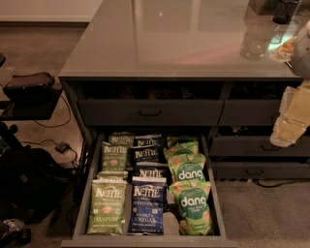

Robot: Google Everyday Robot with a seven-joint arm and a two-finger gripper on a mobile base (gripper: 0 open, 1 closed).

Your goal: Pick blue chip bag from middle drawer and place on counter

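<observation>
The middle drawer (87, 193) is pulled open below the counter (184, 38). It holds three columns of bags. Several dark navy-blue Kettle chip bags fill the middle column; the front one (147, 206) reads SEA SALT & VINEGAR and lies flat near the drawer's front edge. Light green Kettle bags (107, 206) lie on its left and green dang bags (193, 206) on its right. My gripper (285, 131), pale and yellowish, hangs at the right edge of the view. It is above and well to the right of the drawer, in front of the right-hand drawers, and touches no bag.
A closed drawer front with a bar handle (150, 113) sits above the open drawer. More closed drawers (256, 145) are at the right. Dark containers (286, 9) stand on the counter's far right. A black bag (24, 184) and cables (63, 145) lie on the floor at the left, and a dark case sits on a raised black stand there.
</observation>
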